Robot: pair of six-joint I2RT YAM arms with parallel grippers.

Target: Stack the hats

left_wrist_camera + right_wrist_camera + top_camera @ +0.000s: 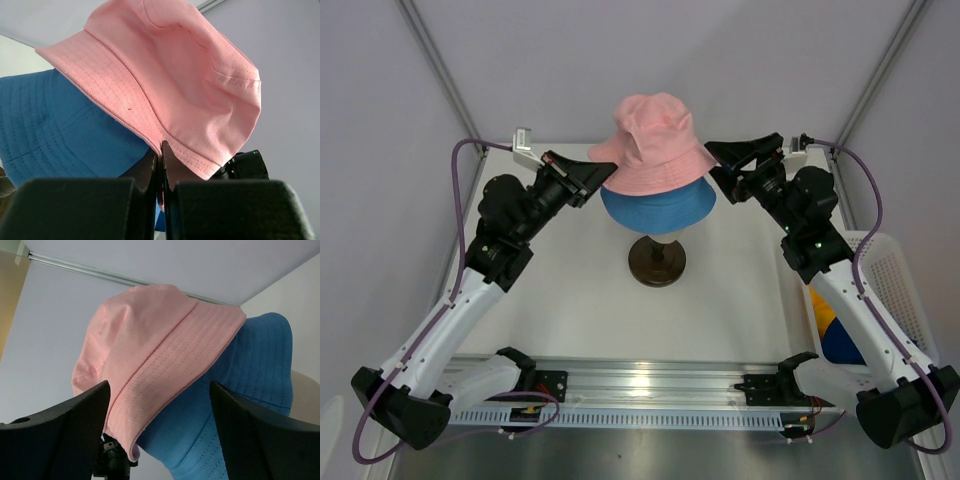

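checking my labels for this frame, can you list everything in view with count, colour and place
pink hat: 1, pink, on top of the light blue hat
light blue hat: 1, light blue, on the head form, under the pink hat
head form: 1, cream with a dark brown round base, middle of the table
basket: 1, white, right edge of the table
yellow-orange hat: 1, yellow-orange, in the basket, partly hidden by the right arm
navy hat: 1, navy, in the basket beside it
table: 1, white
left gripper: 1, black, shut on the pink hat's brim
right gripper: 1, black, open, at the hats' right brims
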